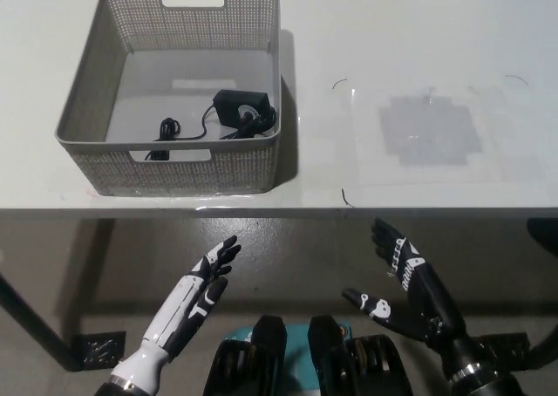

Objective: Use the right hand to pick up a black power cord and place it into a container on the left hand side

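One view only, from the head, looking steeply down. Takes in the white surface point(418, 30) across the upper half of the frame, its near edge running level just below mid-height, and dim floor point(288, 256) beneath. Basket point(91, 99) at upper left, seen from above into its inside. Both hands low in frame, below the edge: white hand point(207, 278) lower left, black hand point(403, 278) lower right. Moderately near.
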You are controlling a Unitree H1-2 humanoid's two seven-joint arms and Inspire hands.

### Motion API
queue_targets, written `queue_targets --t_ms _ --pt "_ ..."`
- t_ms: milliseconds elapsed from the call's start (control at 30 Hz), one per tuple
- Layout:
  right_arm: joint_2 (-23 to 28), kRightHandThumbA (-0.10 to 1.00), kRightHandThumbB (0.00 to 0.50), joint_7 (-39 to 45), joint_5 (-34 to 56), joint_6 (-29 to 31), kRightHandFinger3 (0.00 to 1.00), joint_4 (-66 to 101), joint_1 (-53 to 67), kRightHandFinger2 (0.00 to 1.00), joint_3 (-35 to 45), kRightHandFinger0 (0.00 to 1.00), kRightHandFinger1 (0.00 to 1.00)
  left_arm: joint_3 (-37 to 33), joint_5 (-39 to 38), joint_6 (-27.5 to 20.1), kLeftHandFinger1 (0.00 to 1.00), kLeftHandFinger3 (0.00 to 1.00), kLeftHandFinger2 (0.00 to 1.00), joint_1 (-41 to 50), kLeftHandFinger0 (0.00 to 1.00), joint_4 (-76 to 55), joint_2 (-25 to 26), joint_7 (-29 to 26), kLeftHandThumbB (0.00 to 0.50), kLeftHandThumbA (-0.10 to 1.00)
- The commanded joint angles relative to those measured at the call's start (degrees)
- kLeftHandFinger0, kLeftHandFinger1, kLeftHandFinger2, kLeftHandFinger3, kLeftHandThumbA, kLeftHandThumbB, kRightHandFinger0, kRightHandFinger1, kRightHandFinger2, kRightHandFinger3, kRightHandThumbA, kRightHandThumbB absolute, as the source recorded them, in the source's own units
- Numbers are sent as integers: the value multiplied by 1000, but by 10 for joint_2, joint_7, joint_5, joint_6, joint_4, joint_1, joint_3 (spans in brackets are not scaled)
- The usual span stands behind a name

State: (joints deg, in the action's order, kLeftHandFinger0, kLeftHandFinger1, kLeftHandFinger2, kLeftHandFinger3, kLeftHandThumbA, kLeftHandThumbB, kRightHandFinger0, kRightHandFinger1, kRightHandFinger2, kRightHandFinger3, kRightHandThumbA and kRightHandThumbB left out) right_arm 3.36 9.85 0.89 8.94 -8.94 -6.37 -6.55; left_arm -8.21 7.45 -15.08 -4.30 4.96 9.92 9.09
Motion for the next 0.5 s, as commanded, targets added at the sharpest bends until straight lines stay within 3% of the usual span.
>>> queue_targets --t_ms 0,200,467 --pt "3 1000 286 12 21 48 1000 -14 -18 1000 8 1000 1000 9 -5 -23 1000 1000 1000 -4 1000 -8 -5 -11 251 982" --pt "3 1000 300 14 29 49 1000 -28 -24 1000 11 1000 1000 10 0 -18 1000 1000 1000 -7 1000 -8 -6 -14 276 963" --pt "7 1000 298 14 19 46 1000 -31 -29 1000 10 1000 1000 12 6 -16 1000 1000 1000 -9 1000 -10 -5 -16 269 948"
